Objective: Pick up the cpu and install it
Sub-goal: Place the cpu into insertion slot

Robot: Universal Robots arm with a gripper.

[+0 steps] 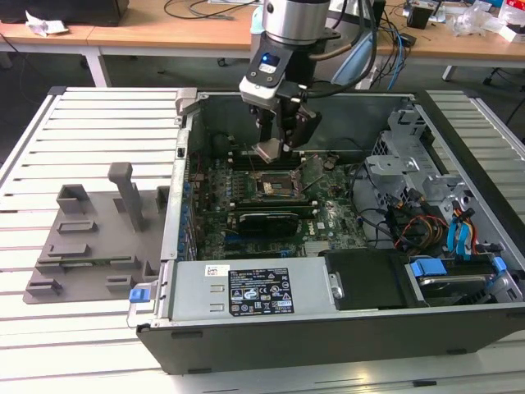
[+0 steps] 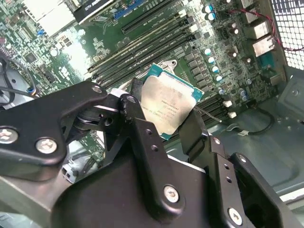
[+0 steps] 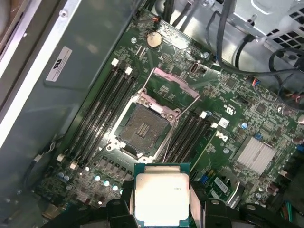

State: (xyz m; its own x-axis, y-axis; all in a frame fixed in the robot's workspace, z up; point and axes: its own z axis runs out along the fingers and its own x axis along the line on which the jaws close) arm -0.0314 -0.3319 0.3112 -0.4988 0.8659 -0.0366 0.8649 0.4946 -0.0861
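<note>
the open computer case (image 1: pixel 344 336) is lying on the slatted white tabletop (image 1: pixel 90 123), filling the half toward the exterior view's right edge. its motherboard (image 3: pixel 228 118) is lying flat on the case floor. the socket (image 3: pixel 142 128) is sitting near the board's middle, between rows of memory slots (image 3: pixel 99 109), with its metal load plate (image 3: pixel 171 83) standing open. the gripper (image 1: pixel 271 153) is hanging above the board close to the socket, its fingers (image 2: pixel 142 137) pinching the cpu (image 3: pixel 161 197) by two opposite edges. the chip is riding in the air, not yet in the socket, and is looking tilted in the exterior view.

judging from this, a tilted or rotated descent could be bending the socket's contacts, and the thin edge grip could be letting the chip slip. the raised load plate and nearby cables (image 3: pixel 223 42) are crowding the approach.

a grey tray (image 1: pixel 90 238) with upright posts is sitting toward the tabletop's opposite edge, right beside the case. wooden desks (image 1: pixel 164 29) are running behind the tabletop's far edge.
</note>
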